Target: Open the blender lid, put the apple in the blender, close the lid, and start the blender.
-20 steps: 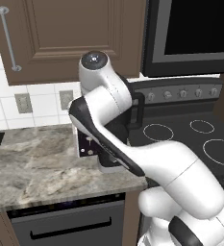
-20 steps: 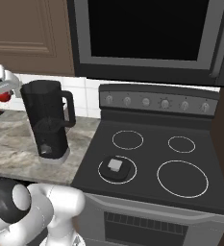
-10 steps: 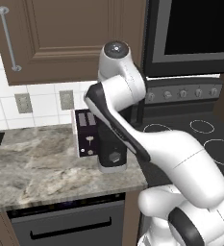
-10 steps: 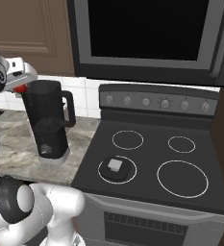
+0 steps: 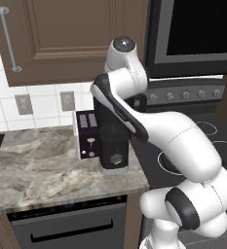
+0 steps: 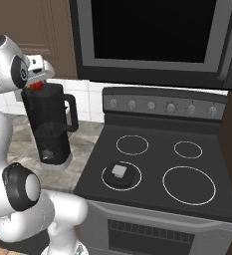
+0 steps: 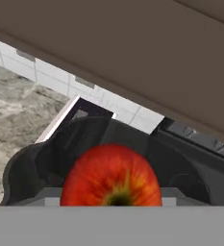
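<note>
My gripper is shut on the apple, a red fruit with a yellow tinge, and holds it just over the open top of the blender. The hand view looks down past the apple into the dark jar. From the left, the arm hides most of the blender, and its black base with the front knob shows on the counter. The blender lid, dark with a light grey square cap, lies on the stove's front left burner.
A toaster stands right behind the blender against the tiled wall. The marble counter stretches to the left. The black stove is to the right, with a microwave above it and wooden cabinets over the counter.
The arm has swung right, carrying the apple from left of the blender to just above the jar's open top. Blender and lid have not moved.
</note>
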